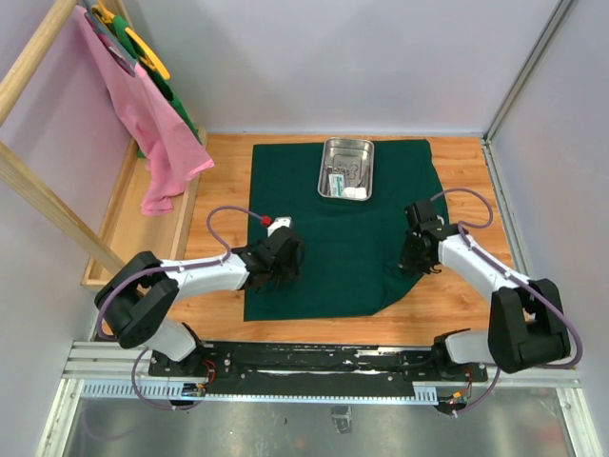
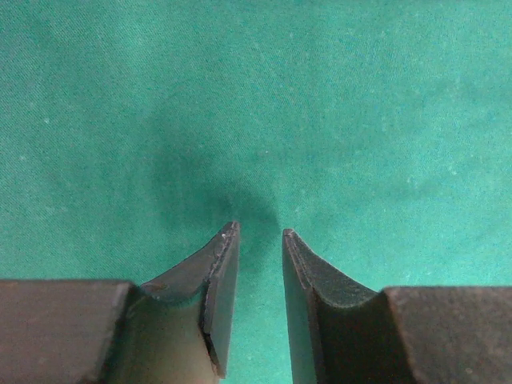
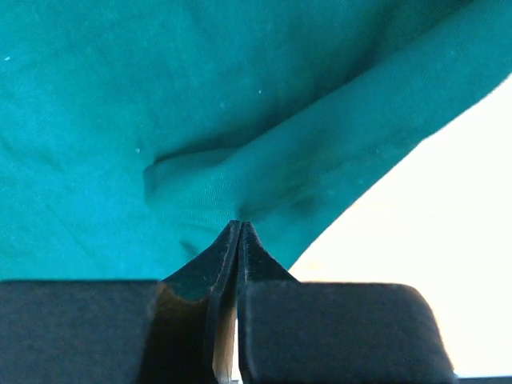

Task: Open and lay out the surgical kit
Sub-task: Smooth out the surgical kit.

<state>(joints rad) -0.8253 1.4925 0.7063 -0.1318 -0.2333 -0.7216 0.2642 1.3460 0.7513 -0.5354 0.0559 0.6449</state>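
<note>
The dark green cloth wrap of the surgical kit lies spread over the wooden table. A shiny steel tray stands on its far part, holding slim steel instruments, a small white packet and a white gauze wad. My left gripper hovers close over the cloth's left part. In the left wrist view my left gripper is open with only flat cloth beneath. My right gripper is at the cloth's right edge. My right gripper is shut, just above a raised fold of cloth.
A pink cloth hangs from a wooden rack at the left, above a shallow wooden tray. Bare wooden tabletop shows right of the wrap. Grey walls close in the back and both sides.
</note>
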